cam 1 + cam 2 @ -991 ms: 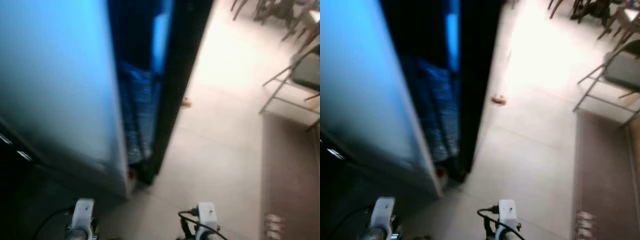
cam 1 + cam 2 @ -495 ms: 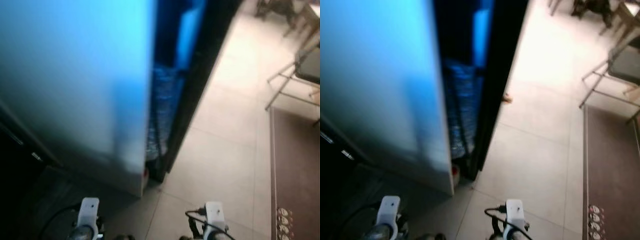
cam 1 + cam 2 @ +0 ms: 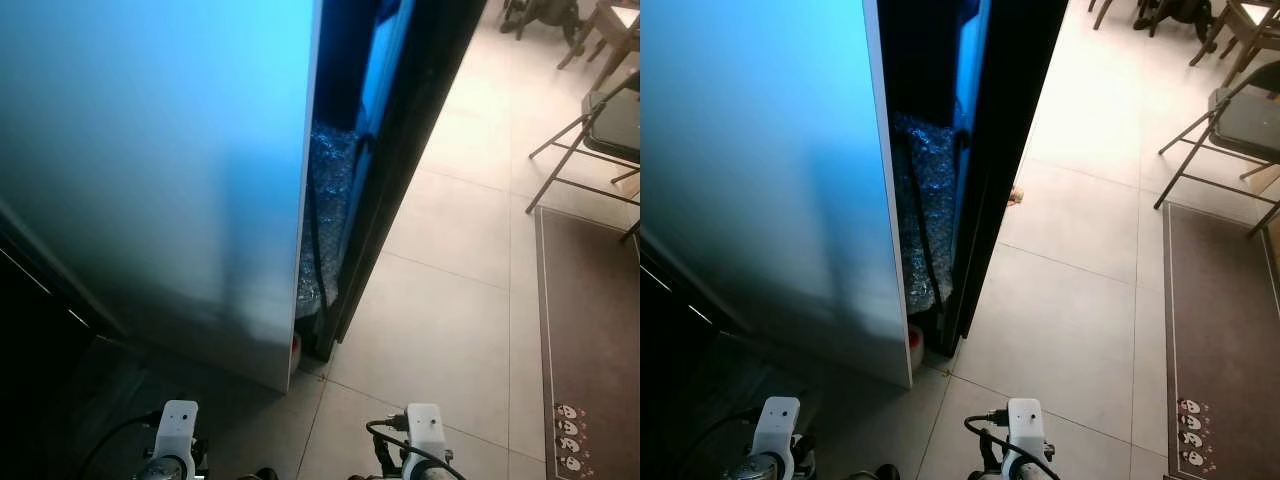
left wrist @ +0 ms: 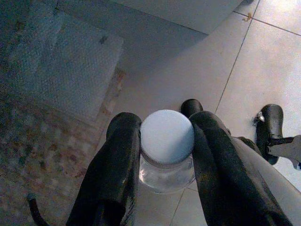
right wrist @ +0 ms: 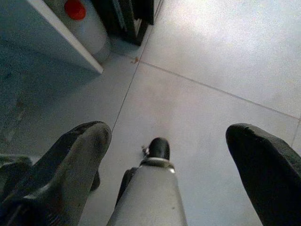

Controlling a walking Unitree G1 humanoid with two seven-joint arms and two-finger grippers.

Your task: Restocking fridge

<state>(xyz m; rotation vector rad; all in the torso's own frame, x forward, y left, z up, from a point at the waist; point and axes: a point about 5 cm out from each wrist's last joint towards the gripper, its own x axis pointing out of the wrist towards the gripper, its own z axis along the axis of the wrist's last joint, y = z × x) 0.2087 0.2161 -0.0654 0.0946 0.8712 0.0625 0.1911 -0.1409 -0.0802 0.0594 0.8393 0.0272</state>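
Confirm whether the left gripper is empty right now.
No, the left gripper is shut on a clear jar with a white lid.

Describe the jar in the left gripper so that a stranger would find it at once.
Start at the tall fridge door; below it, low over the tiled floor, is the left gripper. Between its black fingers sits the jar: clear glass with a round, pale lid.

No text, label, brand or number can be read anywhere. The brown rug (image 3: 1215,330) carries small white figures at its near edge, not letters.
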